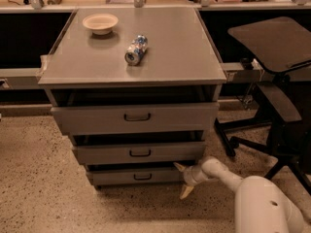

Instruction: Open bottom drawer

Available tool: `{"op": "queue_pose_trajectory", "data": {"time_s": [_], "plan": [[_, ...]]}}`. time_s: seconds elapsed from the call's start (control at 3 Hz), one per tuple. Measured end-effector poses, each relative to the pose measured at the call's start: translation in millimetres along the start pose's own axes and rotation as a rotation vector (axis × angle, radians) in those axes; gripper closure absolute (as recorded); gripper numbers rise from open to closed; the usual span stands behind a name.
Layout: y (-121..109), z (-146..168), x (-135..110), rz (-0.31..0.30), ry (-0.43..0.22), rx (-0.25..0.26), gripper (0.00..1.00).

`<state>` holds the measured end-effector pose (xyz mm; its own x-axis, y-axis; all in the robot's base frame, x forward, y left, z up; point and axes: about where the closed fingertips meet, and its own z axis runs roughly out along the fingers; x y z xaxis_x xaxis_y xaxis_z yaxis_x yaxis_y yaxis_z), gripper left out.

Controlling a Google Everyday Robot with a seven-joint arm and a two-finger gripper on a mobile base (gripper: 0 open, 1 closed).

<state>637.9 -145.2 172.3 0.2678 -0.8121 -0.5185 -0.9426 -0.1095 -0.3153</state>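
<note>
Gripper [181, 180] hangs low at the near right corner of the cabinet, jaws spread, one finger up and one down. Bottom drawer [116, 177] is the lowest and narrowest front, just above the floor [43, 198], its long axis running left to right. Its dark handle [143, 176] lies to the left of the jaws, at about their height. The upper finger [179, 167] seems to touch the drawer's right end, though I cannot be sure. The next move likely calls for a shift left to the handle, then a pull toward the near side. Near floor offers open room; the office chair [277, 106] crowds the right.
</note>
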Motion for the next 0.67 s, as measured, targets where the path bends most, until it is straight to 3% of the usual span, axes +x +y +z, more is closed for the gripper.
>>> {"op": "queue_pose_trajectory", "data": {"time_s": [0.67], "plan": [[10, 16, 1, -0.003, -0.007, -0.085, 0.5]]}}
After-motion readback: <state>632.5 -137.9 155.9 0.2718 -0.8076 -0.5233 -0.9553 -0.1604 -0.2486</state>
